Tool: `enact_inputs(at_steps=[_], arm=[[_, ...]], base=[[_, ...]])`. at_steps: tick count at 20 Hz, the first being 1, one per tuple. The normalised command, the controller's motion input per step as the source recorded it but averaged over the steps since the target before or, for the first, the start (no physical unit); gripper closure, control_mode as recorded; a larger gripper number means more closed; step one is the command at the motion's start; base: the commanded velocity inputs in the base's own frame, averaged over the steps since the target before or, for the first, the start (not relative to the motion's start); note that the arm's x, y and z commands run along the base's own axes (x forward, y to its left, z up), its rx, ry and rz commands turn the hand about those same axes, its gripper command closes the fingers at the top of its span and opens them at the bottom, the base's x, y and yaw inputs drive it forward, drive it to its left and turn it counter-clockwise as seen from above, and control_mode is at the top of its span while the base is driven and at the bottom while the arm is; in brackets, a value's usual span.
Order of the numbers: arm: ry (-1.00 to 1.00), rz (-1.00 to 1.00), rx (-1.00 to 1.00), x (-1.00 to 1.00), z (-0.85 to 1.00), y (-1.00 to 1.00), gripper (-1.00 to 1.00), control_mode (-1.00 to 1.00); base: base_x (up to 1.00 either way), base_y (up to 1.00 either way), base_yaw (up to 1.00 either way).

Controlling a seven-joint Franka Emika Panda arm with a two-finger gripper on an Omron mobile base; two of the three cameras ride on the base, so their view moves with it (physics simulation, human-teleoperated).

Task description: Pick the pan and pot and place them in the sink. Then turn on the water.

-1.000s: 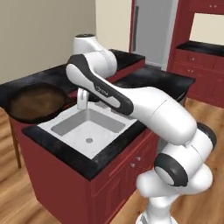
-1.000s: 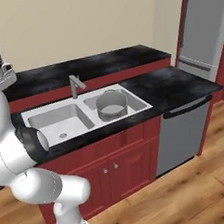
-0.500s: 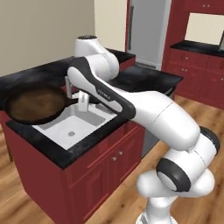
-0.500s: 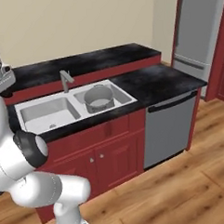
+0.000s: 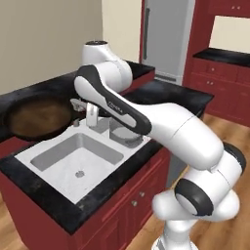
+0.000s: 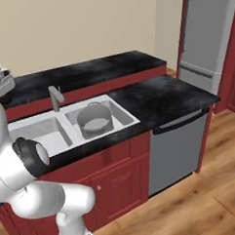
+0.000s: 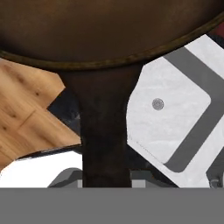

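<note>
Claw grips pan (image 5: 38, 117) handle over counter; pot (image 6: 94, 120) in sink (image 6: 47, 138); faucet (image 6: 55, 97) between.

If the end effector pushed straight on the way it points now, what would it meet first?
The counter or sink edge below: the end effector points down, shut on the pan's handle, which runs off sideways to the pan's body. The depth below is unclear.

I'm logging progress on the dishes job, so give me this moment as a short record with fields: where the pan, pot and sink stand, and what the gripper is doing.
pot: upright in the sink's right basin, as the right base view shows it
pan: held up by its handle, over the counter's edge beside the other basin
pan handle: runs from the rim to the gripper
gripper: shut on the pan handle
sink: white, near basin holds nothing, drain visible
faucet: grey post between the basins, no water seen
</note>
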Motion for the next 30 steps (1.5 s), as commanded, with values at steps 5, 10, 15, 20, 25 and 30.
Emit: enact_inputs(at_steps=[5, 10, 15, 20, 25, 30], arm=[[0.0, 0.0, 0.0, 0.0, 0.0, 0.0, 1.0, 1.0], [0.0, 0.0, 0.0, 0.0, 0.0, 0.0, 1.0, 1.0], [0.0, 0.0, 0.0, 0.0, 0.0, 0.0, 1.0, 1.0], [0.0, 0.0, 0.0, 0.0, 0.0, 0.0, 1.0, 1.0], [0.0, 0.0, 0.0, 0.0, 0.0, 0.0, 1.0, 1.0], [0.0, 0.0, 0.0, 0.0, 0.0, 0.0, 1.0, 1.0]], base=[[0.69, 0.07, -0.02], [0.29, -0.58, 0.32], [0.2, -0.51, 0.34], [0.28, -0.32, 0.16], [0.0, 0.0, 0.0], [0.0, 0.0, 0.0]])
